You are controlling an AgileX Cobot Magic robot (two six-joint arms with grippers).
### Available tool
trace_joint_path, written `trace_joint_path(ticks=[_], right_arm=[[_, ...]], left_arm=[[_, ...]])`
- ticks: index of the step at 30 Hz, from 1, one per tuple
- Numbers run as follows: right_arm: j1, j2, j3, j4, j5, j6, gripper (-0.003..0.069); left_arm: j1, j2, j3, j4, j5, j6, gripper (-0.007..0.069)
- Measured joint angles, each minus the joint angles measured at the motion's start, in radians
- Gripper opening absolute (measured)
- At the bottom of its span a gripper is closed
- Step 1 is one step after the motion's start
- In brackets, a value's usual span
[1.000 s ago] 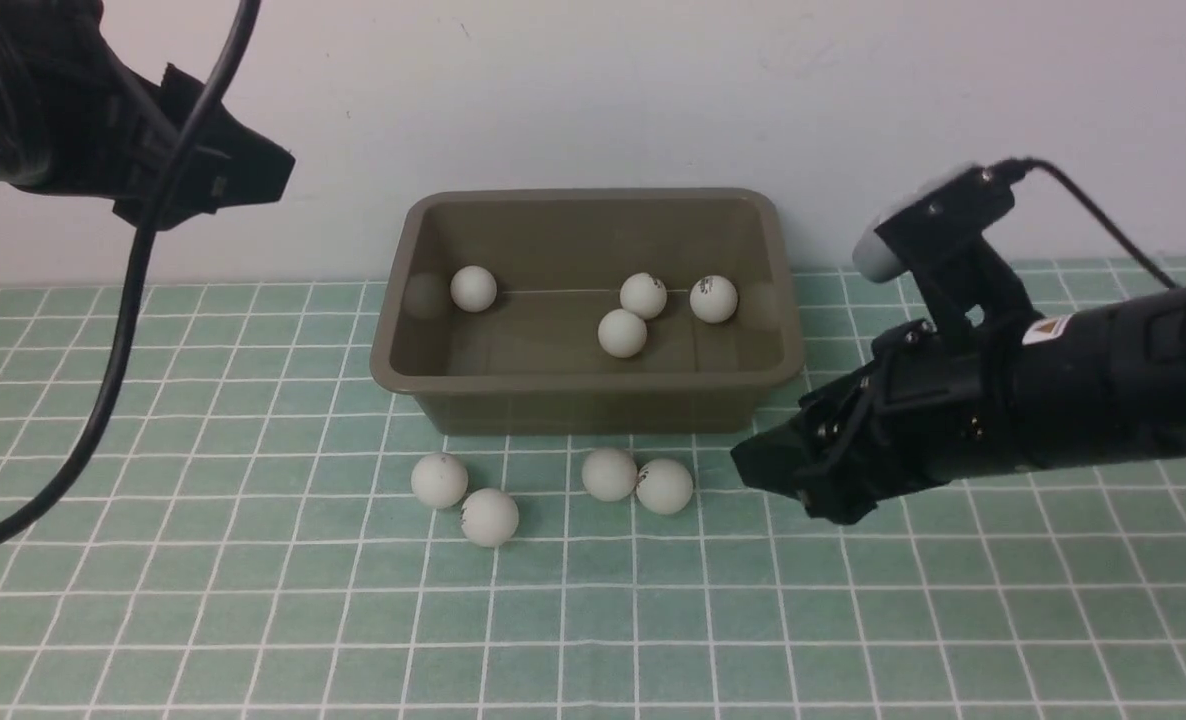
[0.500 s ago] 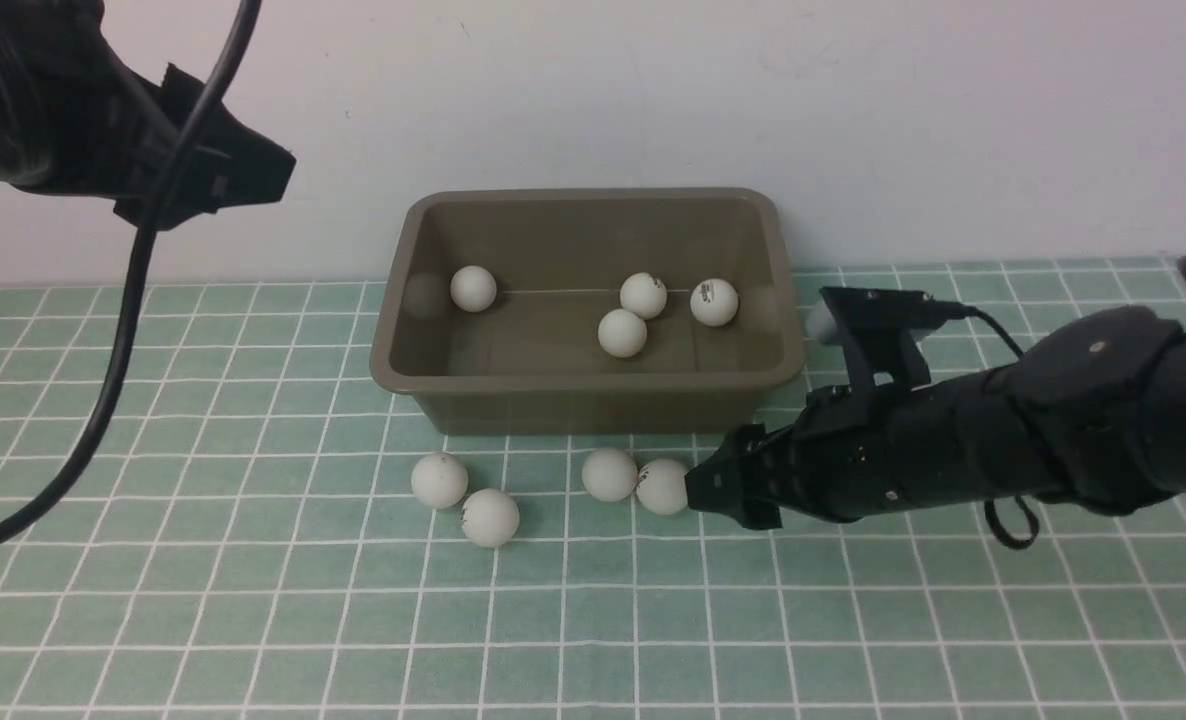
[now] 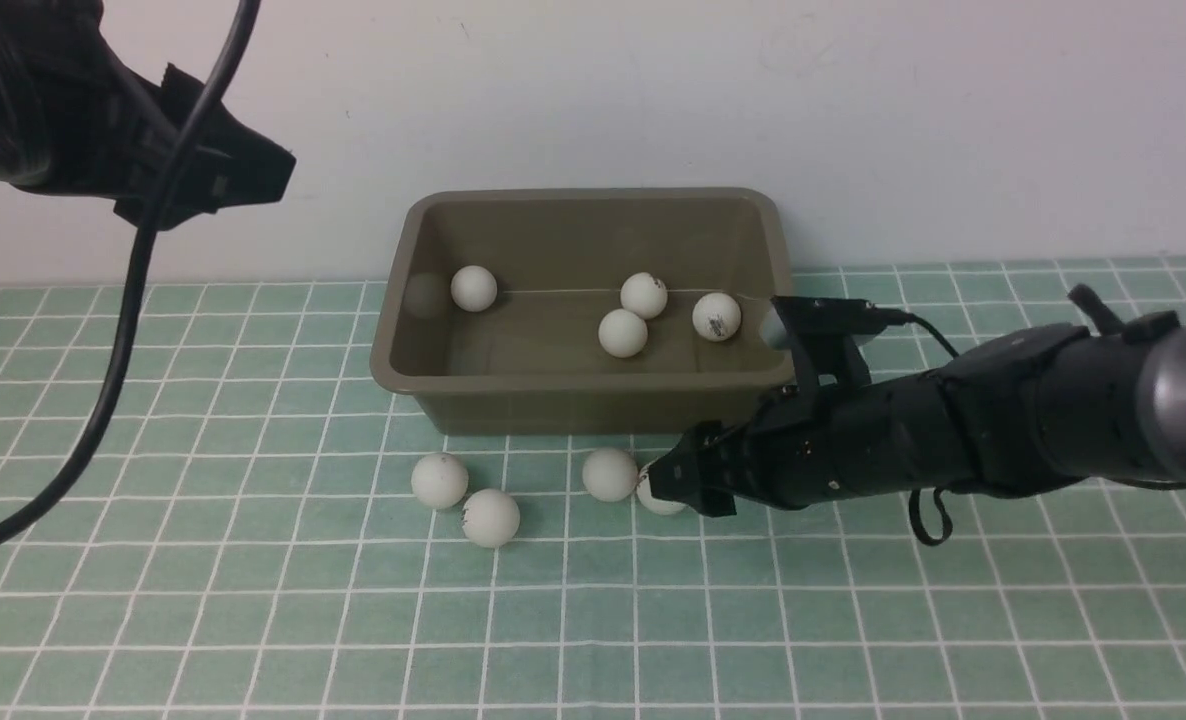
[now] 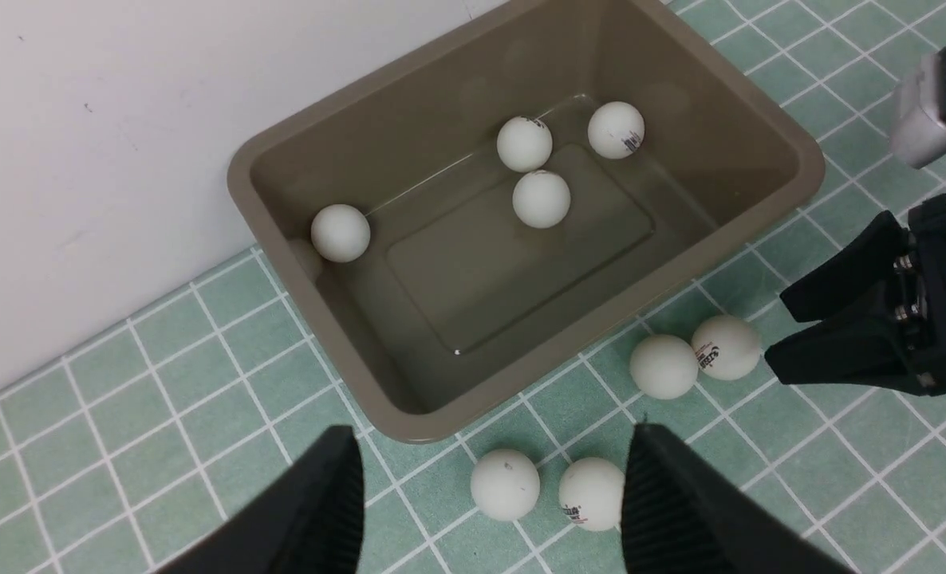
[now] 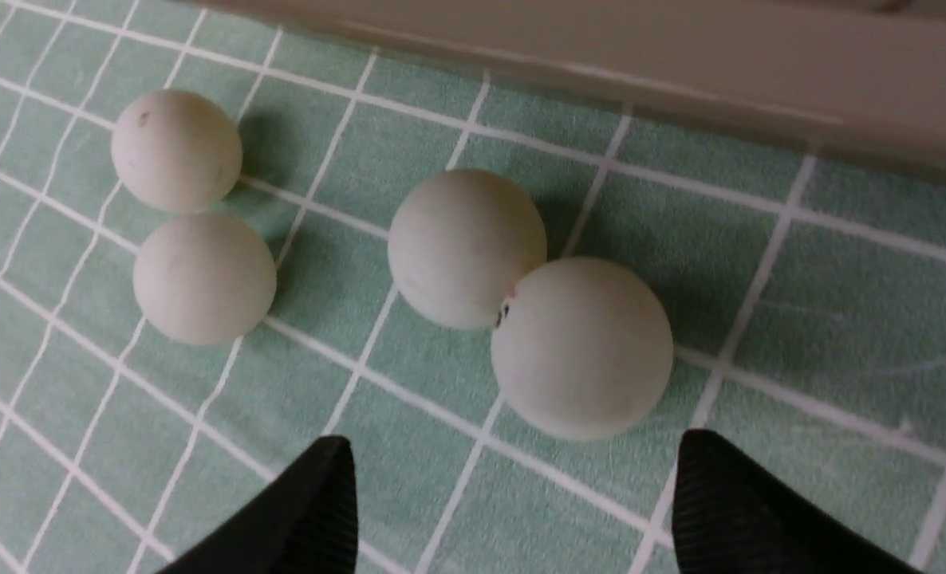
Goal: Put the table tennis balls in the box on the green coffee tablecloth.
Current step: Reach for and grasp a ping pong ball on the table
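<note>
The olive-brown box [image 3: 393, 370] stands on the green coffee tablecloth [image 3: 253, 620] against the wall, with several table tennis balls [image 3: 622, 333] inside. Several more lie on the cloth in front of it. The rightmost of these [image 3: 653, 499] touches its neighbour [image 3: 609, 474]. My right gripper [image 3: 668, 485] is open and low over the cloth; in the right wrist view the rightmost ball [image 5: 581, 347] sits just ahead of the gripper [image 5: 513, 440]. My left gripper [image 3: 253, 175] hangs high at the far left, open and empty [image 4: 493, 434].
Two other balls [image 3: 439, 480] [image 3: 490, 517] lie together left of the pair. The box's front wall [image 5: 680, 56] is close behind the balls. A white wall rises behind the box. A black cable [image 3: 123, 330] hangs from my left arm.
My right arm has come down and moved left, up to the rightmost ball on the cloth. The rightmost ball in the box shifted slightly. The left arm has not moved.
</note>
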Motion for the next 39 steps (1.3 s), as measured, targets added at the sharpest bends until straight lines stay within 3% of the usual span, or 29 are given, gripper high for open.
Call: trace_joint_path(ticks=[33,36,39], right_arm=[[0.009,0.158,-0.112,0.048,-0.008,-0.069,0.0479],[0.009,0.163,-0.113,0.051,0.003,-0.083,0.0451],[0.009,0.163,-0.115,0.043,0.015,-0.086,0.0349]], left_arm=[[0.000,0.000,0.000,0.000,0.001,0.000,0.0395],[0.000,0.000,0.000,0.000,0.002,0.000,0.0395],[0.000,0.000,0.000,0.000,0.003,0.000,0.0395]])
